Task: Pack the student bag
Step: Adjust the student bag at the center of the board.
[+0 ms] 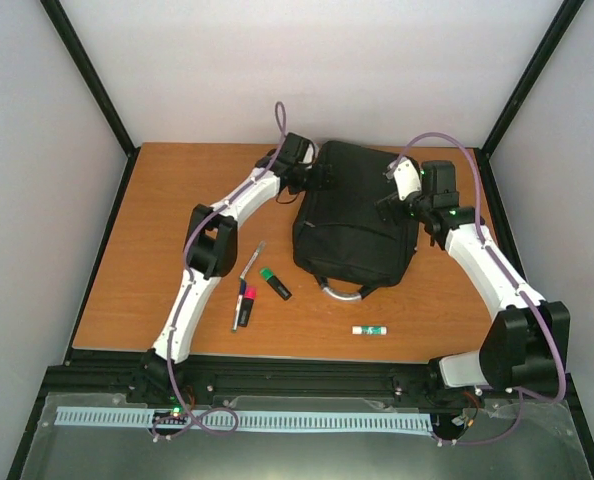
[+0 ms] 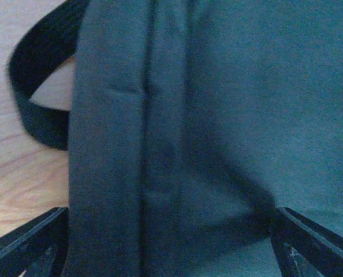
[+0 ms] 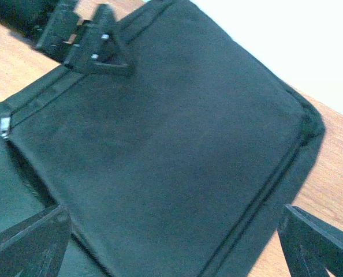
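The student bag [image 1: 355, 215], a large black backpack, lies flat mid-table with its grey loop handle [image 1: 342, 292] toward the near edge. My left gripper [image 1: 315, 180] hovers at the bag's far left edge, open. In the left wrist view its fingers [image 2: 27, 248] straddle the dark fabric [image 2: 217, 115] beside a black strap [image 2: 33, 86]. At the bag's right side is my right gripper [image 1: 390, 205], also open. The right wrist view looks down on the bag's panel [image 3: 177, 133], a zipper pull [image 3: 5, 127] and the left gripper [image 3: 96, 49] beyond it. Neither gripper holds anything.
Left of the bag lie a pencil [image 1: 252, 260], a green highlighter [image 1: 274, 283], a pink marker [image 1: 249, 300] and a dark pen [image 1: 238, 305]. A white tube with a green band [image 1: 370, 330] lies near the front edge. Black frame posts and white walls ring the wooden table [image 1: 157, 260].
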